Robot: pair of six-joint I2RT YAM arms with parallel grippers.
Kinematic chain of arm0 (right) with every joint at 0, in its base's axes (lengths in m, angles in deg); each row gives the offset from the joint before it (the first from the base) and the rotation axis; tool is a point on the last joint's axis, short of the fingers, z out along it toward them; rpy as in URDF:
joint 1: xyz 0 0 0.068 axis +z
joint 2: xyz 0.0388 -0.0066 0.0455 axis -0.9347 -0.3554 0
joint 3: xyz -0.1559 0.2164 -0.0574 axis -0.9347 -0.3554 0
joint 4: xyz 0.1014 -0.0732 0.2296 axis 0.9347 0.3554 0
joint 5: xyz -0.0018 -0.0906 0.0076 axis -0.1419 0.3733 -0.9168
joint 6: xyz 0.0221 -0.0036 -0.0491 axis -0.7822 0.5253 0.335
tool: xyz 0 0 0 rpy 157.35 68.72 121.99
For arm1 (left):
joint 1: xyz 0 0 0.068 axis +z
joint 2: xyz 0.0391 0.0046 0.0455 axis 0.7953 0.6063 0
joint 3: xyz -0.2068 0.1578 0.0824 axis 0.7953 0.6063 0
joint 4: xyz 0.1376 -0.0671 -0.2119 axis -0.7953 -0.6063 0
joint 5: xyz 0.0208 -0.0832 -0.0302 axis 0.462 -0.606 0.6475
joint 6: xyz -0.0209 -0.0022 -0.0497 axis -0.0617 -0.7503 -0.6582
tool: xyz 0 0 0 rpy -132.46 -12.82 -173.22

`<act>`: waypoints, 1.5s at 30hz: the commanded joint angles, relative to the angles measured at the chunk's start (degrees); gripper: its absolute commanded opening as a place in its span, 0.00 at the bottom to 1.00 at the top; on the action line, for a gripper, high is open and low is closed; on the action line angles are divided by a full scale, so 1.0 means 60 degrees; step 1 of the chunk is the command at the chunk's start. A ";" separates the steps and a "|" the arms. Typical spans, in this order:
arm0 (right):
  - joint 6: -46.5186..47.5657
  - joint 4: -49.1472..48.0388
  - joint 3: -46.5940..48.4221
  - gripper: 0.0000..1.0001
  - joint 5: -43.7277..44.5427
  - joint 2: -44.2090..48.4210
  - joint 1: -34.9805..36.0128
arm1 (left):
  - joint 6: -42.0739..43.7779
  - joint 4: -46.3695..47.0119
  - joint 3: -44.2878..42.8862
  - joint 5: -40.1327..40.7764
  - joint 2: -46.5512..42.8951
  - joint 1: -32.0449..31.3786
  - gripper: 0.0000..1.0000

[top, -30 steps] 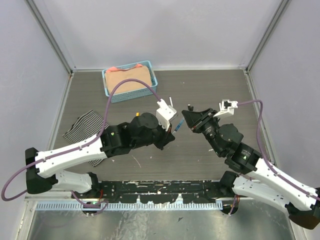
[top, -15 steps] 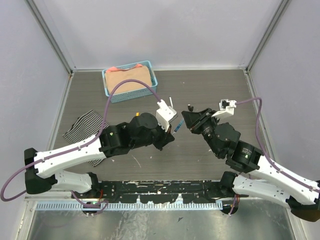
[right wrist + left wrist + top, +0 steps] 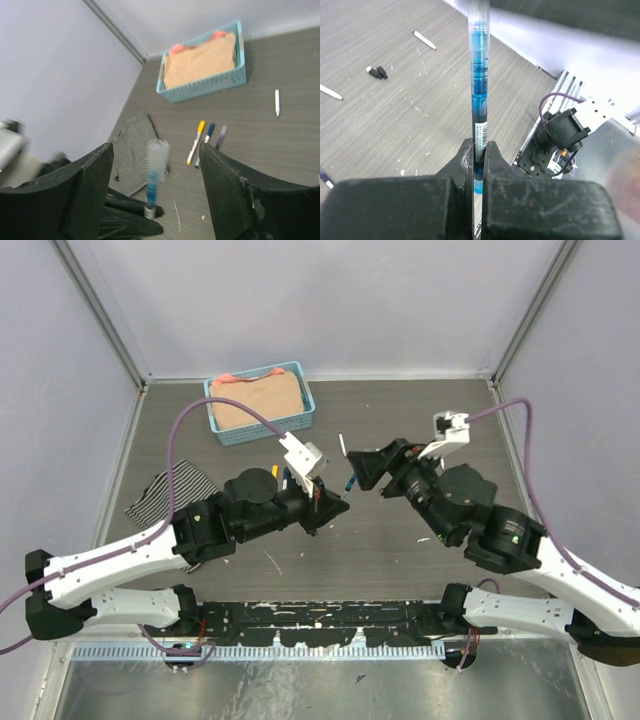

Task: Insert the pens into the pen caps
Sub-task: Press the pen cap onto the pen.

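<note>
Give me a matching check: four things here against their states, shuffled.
1. left gripper
2. right gripper
3. basket
4. striped cloth

A. open
B. flat on the table
C. holds orange fabric
D. shut on a pen

Pairs: 1-D, 2-A, 3-C, 4-B.

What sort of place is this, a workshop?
Probably a robot test cell: two robot arms bolted to a dark table, boxed in by plain walls on metal posts, with props like a blue basket.
</note>
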State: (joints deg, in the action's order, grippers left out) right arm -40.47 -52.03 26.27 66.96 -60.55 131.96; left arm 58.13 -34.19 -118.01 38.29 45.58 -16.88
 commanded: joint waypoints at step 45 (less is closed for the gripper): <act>-0.0604 -0.0338 0.0464 0.44 -0.5575 -0.0579 -0.3066 | -0.0429 0.0173 0.0680 0.0096 -0.0462 0.0021 0.00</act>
State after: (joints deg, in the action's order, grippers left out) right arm -44.03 -49.03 29.38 36.47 -65.03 113.65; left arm 55.37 -35.28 -113.27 39.28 42.67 -16.88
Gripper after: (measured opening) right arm 0.464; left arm 0.040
